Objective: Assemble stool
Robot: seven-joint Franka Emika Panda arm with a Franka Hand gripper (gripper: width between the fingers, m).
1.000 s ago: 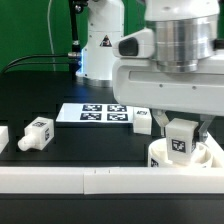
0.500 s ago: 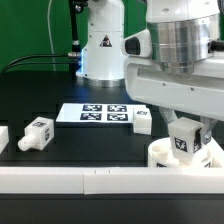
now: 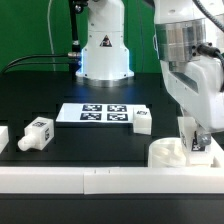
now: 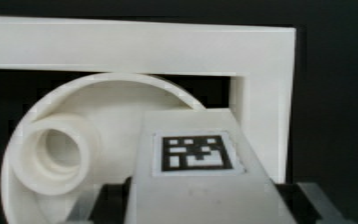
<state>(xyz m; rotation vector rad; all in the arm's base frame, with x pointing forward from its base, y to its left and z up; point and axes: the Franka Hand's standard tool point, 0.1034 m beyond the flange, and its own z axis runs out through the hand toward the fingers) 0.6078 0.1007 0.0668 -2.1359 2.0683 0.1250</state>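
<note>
The round white stool seat [image 3: 167,153] lies at the exterior view's right, against the white rails. My gripper [image 3: 194,132] is shut on a white stool leg [image 3: 197,145] and holds it upright at the seat's right side, standing in a socket. In the wrist view the held leg [image 4: 197,150] shows its tag, with a dark finger [image 4: 115,204] on each side. The seat [image 4: 105,105] and a round socket recess [image 4: 48,152] lie just beside it. Two loose legs lie on the black table, one [image 3: 38,132] at the left and one [image 3: 142,120] near the middle.
The marker board [image 3: 98,113] lies flat behind the loose legs. Long white border rails [image 3: 80,178] run along the front, and a corner of them [image 4: 176,45] frames the seat. Another white part [image 3: 3,136] sits at the left edge. The robot base [image 3: 103,45] stands at the back.
My gripper has moved toward the exterior view's right with the leg in it, from over the seat's middle to its right side. The loose legs have not moved.
</note>
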